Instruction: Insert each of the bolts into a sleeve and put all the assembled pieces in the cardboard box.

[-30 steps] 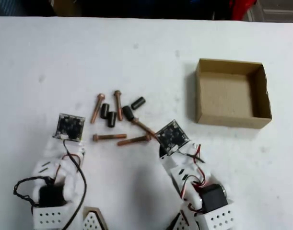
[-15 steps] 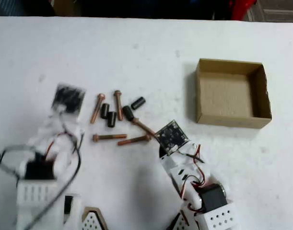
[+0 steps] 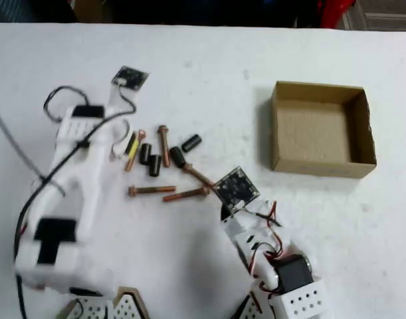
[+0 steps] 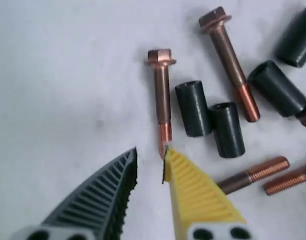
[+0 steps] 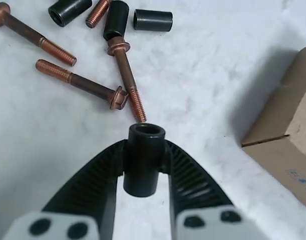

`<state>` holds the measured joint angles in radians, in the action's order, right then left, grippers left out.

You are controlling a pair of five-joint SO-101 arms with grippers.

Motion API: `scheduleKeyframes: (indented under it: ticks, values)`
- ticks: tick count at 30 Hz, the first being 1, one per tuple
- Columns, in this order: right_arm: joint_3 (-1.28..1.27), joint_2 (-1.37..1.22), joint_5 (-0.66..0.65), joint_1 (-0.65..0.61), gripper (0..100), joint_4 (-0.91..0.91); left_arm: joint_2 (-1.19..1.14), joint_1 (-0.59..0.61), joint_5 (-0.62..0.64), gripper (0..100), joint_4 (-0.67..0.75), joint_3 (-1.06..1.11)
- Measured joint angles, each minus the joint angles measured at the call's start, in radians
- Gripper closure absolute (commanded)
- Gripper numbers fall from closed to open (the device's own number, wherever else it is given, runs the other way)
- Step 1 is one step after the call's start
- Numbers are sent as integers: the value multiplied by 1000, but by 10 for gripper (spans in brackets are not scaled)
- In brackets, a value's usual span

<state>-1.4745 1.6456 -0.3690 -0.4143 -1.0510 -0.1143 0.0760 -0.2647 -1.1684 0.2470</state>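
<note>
Several copper bolts and black sleeves lie loose mid-table. My left gripper (image 4: 150,152) is open by a narrow gap, its grey and yellow tips just off the threaded end of the leftmost bolt (image 4: 162,95); in the high view that gripper (image 3: 126,146) sits beside the same bolt (image 3: 134,149). Two sleeves (image 4: 193,107) lie right next to that bolt. My right gripper (image 5: 145,145) is shut on a black sleeve (image 5: 144,160), held upright with its bore showing, close to the tip of a bolt (image 5: 125,75). The cardboard box (image 3: 322,129) stands at the right, nothing in it.
The right arm (image 3: 256,232) stays low near the front edge, between the pile and the box. More bolts (image 3: 151,190) and a sleeve (image 3: 191,141) lie around the pile. The box's corner (image 5: 288,135) is close beside the right gripper.
The left arm has swung forward from the front edge out over the left side of the pile, bringing its gripper down by the leftmost bolt. The right arm has not moved.
</note>
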Motion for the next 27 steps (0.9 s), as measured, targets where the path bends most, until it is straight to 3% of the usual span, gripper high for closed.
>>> scheduleKeyframes:
  ticks: [14, 27]
  values:
    - [0, 0, 0, 0, 983, 0, -562, -5, 0, 876, -169, -608]
    - [0, 0, 0, 0, 983, 0, -666, -32, 0, 876, -339, -872]
